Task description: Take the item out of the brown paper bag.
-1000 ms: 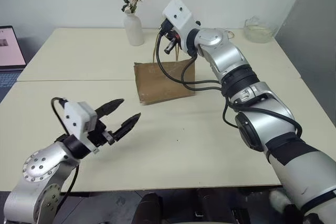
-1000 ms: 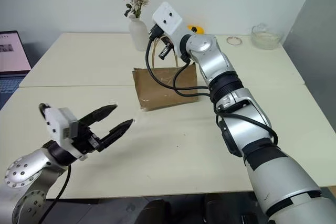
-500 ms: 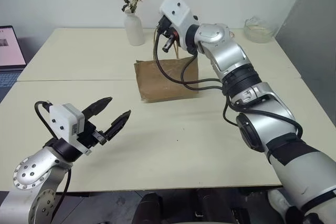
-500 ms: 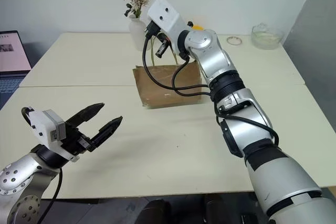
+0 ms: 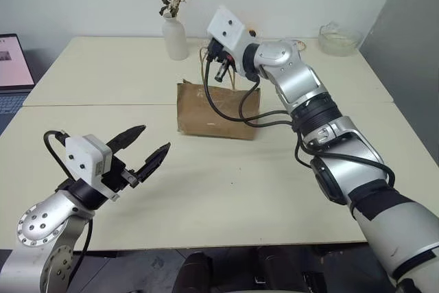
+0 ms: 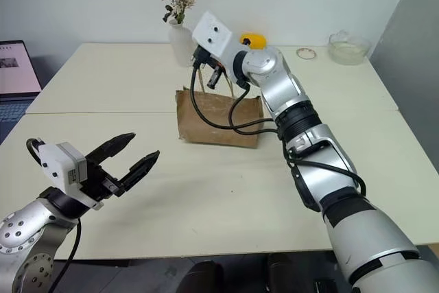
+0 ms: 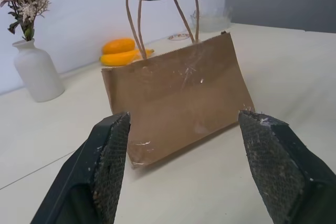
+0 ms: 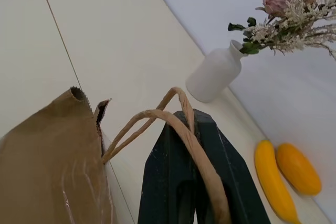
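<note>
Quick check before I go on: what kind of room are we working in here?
Probably an office or lab: pale tables pushed together against a plain wall, an open laptop at the edge, plus a white vase of dried flowers and a glass bowl.

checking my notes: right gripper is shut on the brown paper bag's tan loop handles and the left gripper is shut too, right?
Not quite. The right gripper is shut on the brown paper bag's tan loop handles, but the left gripper is open, black fingers spread apart in the left wrist view.
</note>
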Tool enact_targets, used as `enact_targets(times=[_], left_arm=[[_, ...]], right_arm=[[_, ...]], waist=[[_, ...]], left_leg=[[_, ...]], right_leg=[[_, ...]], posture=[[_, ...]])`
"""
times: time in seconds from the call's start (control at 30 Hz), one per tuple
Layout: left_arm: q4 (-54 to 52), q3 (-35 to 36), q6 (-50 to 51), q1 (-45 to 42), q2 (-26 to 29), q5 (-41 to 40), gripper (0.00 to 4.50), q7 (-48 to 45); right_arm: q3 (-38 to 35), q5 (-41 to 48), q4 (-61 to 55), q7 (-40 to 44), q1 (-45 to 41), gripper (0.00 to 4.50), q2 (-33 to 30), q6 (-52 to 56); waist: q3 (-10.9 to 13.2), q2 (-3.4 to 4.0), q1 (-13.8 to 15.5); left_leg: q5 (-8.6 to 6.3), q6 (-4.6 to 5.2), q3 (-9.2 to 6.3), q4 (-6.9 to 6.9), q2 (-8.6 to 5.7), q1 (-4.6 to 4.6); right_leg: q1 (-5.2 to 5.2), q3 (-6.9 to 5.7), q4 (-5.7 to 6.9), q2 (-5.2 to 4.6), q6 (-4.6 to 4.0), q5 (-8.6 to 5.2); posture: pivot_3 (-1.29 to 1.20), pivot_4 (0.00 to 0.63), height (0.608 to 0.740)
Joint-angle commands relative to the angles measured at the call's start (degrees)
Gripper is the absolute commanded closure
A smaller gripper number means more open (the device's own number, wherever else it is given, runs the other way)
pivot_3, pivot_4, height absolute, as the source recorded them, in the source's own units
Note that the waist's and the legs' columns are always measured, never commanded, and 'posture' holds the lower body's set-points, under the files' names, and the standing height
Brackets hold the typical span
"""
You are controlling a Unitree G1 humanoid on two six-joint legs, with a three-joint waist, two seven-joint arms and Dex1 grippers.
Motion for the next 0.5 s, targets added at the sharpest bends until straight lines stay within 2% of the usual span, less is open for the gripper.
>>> enact_targets(times=[0.03,0.1,0.33,0.47,0.5], left_arm=[[-0.5,-0.45,-0.91,-1.04,0.43,0.34,1.09,-0.23],[-0.35,-0.61,-0.85,-1.27,0.46,0.39,1.09,-0.4],[-0.08,-1.6,-0.87,-2.01,0.5,0.6,1.09,-0.65],[0.07,-2.12,-0.74,-2.52,0.5,0.75,1.09,-0.65],[0.13,-2.3,-0.59,-2.71,0.5,0.78,1.09,-0.56]], right_arm=[[-0.28,-0.78,-1.63,-0.71,-1.13,4.3,-0.69,-2.28],[-0.28,-1.18,-0.72,-1.05,-1.22,3.9,-1.07,-3.12],[0.07,-3.36,2.35,-2.81,-2.41,1.43,-2.32,-8.09],[0.7,-3.07,0.4,0.85,-1.76,0.06,-2.98,-8.46],[0.9,-2.69,-1.41,2.68,-0.86,0.02,-3.4,-7.81]], waist=[[0.0,0.0,0.0],[0.0,0.0,0.0],[0.0,-0.01,0.01],[0.0,-0.01,-0.01],[0.0,0.0,0.0]], left_leg=[[0.0,0.0,-0.01,0.0,0.01,0.0],[0.0,0.0,-0.01,0.0,0.01,0.01],[0.0,0.0,0.01,0.0,-0.02,0.01],[0.0,0.0,0.01,0.0,0.0,0.01],[0.0,0.0,0.01,0.0,0.0,0.02]], right_leg=[[0.0,-0.01,0.0,0.0,0.0,0.0],[0.0,-0.02,0.01,0.01,0.0,0.0],[0.0,0.02,0.01,0.0,0.0,0.0],[0.0,0.01,0.02,0.01,-0.01,0.0],[0.0,0.01,0.02,0.01,-0.01,0.0]], posture=[[0.0,0.15,0.74],[0.0,0.15,0.74],[0.0,0.15,0.74],[0.0,0.15,0.74],[0.0,0.15,0.74]])
